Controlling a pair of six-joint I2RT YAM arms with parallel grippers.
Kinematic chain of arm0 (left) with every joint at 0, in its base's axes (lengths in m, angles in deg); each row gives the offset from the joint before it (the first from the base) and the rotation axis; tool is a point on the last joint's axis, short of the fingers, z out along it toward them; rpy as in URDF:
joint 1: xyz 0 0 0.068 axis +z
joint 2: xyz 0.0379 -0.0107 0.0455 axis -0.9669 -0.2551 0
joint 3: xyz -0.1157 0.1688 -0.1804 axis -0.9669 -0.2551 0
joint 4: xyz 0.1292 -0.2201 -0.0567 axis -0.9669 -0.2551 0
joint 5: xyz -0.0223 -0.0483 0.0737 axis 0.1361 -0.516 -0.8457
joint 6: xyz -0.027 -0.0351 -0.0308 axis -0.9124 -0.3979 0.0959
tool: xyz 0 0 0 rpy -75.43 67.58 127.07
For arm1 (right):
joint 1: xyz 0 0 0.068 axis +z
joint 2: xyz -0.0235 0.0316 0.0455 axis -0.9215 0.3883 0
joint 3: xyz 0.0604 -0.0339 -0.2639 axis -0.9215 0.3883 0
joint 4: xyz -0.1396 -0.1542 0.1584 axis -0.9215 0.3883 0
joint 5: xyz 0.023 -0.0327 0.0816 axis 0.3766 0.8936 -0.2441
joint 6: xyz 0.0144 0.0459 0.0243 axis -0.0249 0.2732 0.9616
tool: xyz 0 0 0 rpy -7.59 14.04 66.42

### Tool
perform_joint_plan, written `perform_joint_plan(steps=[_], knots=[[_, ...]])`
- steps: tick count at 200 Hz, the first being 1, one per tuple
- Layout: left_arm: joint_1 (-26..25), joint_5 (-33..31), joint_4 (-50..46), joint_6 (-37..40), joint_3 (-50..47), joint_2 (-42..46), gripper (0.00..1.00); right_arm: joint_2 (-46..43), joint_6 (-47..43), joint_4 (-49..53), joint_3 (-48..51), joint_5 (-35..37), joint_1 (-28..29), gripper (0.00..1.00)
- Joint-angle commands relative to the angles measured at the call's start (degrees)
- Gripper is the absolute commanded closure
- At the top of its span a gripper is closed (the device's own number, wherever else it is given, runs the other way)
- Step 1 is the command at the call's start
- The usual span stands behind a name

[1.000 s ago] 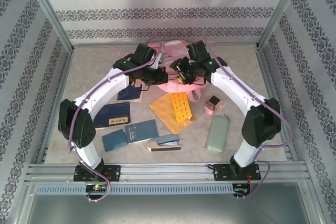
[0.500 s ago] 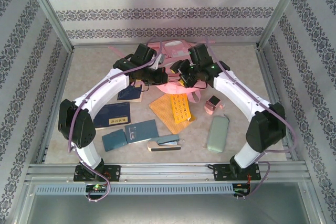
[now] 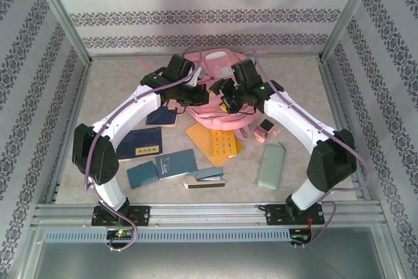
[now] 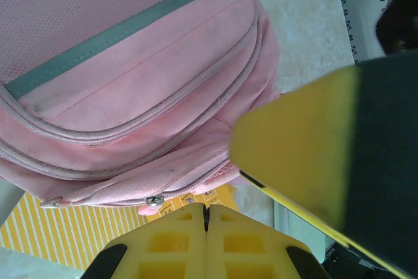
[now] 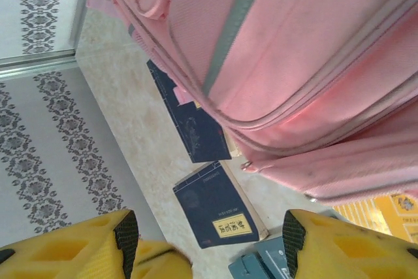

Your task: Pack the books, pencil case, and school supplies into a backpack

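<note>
The pink backpack (image 3: 217, 117) lies at mid-table between both arms, its zipped pockets close under the left wrist camera (image 4: 130, 96). My left gripper (image 3: 198, 95) is shut at its left side; its yellow fingertips (image 4: 206, 223) are pressed together with nothing visible between them. My right gripper (image 3: 229, 98) hangs open over the bag's right side, jaws (image 5: 209, 243) wide apart and empty. Two navy books (image 5: 192, 125) (image 5: 222, 210) lie left of the bag, two teal ones (image 3: 173, 163) nearer. The yellow book (image 3: 221, 143) pokes out from under the bag. Stapler (image 3: 204, 178) and pencil case (image 3: 271, 166) lie near the front.
A small pink box-like item (image 3: 264, 130) sits right of the yellow book. A metal frame and patterned walls (image 3: 196, 14) close in the table on three sides. Bare tabletop (image 3: 117, 89) shows at the far left and far right.
The backpack has been drawn toward the near side and now covers the yellow book's top. The right gripper has opened wider and shifted slightly. The left gripper stays shut.
</note>
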Motion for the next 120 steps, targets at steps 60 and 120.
perform_joint_plan(steps=[60, 120], knots=[[-4.2, -4.8, 2.9, 0.5, -11.4, 5.4, 0.84, -2.5, -19.6, 2.8, 8.1, 8.0, -1.7, 0.47], [-5.6, -14.9, 9.4, -2.4, -24.5, 13.0, 0.65, -2.6, -15.9, 2.7, 12.4, 8.1, -0.5, 0.35]])
